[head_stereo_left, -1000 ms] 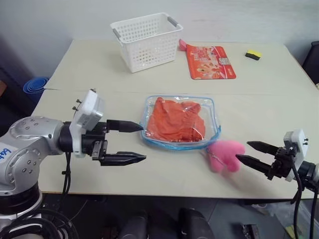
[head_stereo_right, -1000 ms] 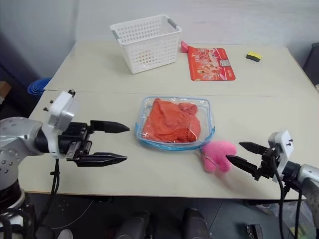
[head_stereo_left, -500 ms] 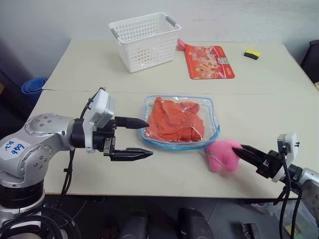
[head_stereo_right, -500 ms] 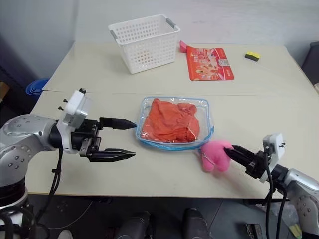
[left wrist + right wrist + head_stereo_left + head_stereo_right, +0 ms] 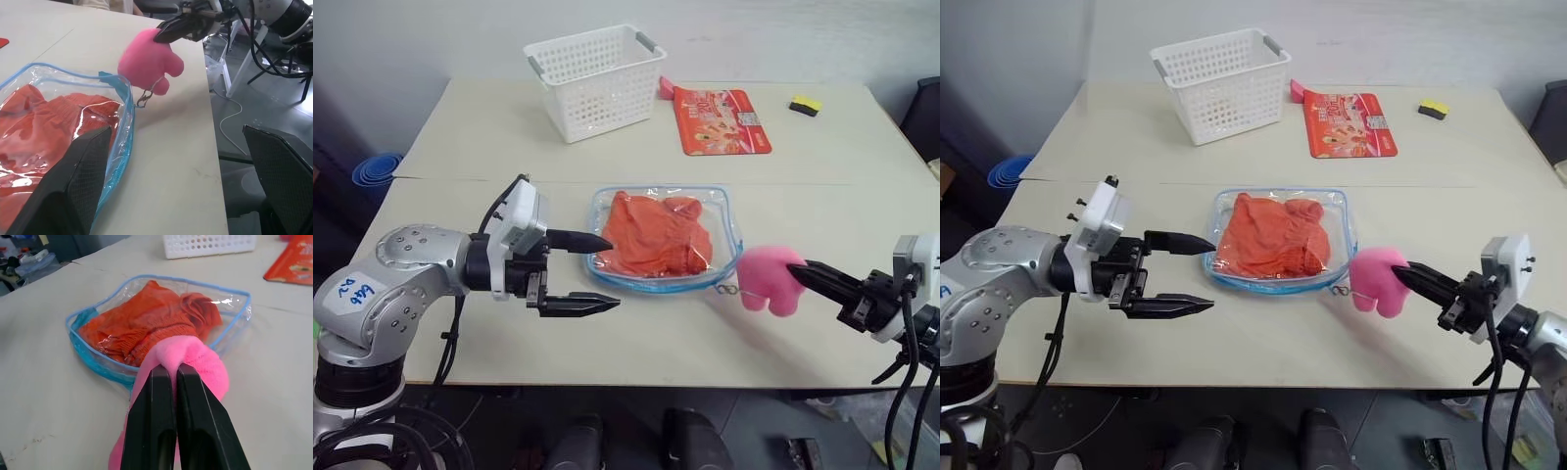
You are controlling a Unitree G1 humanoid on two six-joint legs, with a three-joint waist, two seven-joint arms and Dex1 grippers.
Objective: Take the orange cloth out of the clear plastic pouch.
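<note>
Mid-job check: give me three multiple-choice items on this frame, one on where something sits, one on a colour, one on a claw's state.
1. Where is the orange cloth?
A. Inside the clear plastic pouch
B. In the white basket
C. Loose on the table

2. What colour is the pouch's zipper edging?
A. Yellow
B. Light blue
C. Black

3. What is the right claw doing?
A. Standing open over the basket
B. Shut on the red printed packet
C. Shut on the pink plush charm

Answers:
1. A: the cloth lies under the clear film, within the blue rim.
2. B: a light blue band runs round the pouch's edge.
3. C: in the right wrist view both fingers pinch the pink plush, which is clipped to the pouch's corner; the left claw stands open beside the pouch.
</note>
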